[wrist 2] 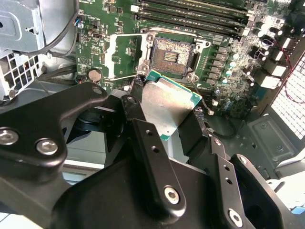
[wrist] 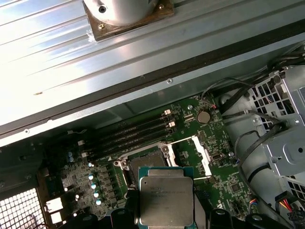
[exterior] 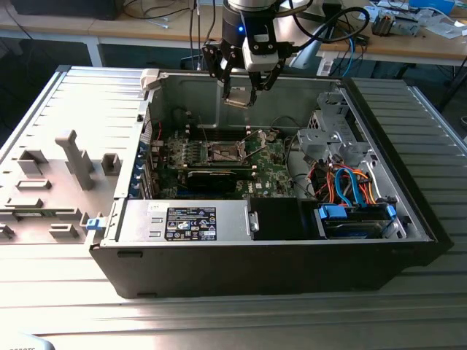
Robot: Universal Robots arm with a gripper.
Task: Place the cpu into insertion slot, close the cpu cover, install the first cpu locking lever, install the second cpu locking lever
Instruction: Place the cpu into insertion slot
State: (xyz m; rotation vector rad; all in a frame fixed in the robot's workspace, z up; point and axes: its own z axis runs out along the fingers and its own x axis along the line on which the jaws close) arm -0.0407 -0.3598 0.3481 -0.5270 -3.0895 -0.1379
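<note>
My gripper (exterior: 239, 93) hangs above the open computer case, shut on the cpu (exterior: 238, 97), a flat square chip with a silvery top. In both wrist views the cpu (wrist 2: 167, 107) (wrist: 166, 198) sits between the black fingers (wrist 2: 136, 102), tilted and well above the green motherboard. The insertion slot (wrist 2: 172, 51) (wrist: 143, 162) (exterior: 222, 152) lies bare, its dark contact field showing, partly hidden behind the cpu in the first wrist view. The cpu cover (wrist 2: 121, 56) (wrist: 204, 160) stands swung open beside the slot, green board showing through its window.
A long black card (exterior: 211, 177) lies just in front of the slot. Memory slots (wrist 2: 190, 12) run along its far side. The power supply (exterior: 197, 222), a drive cage with blue and orange cables (exterior: 354, 189), and the case walls ring the board. Grey fixtures (exterior: 73, 157) stand outside.
</note>
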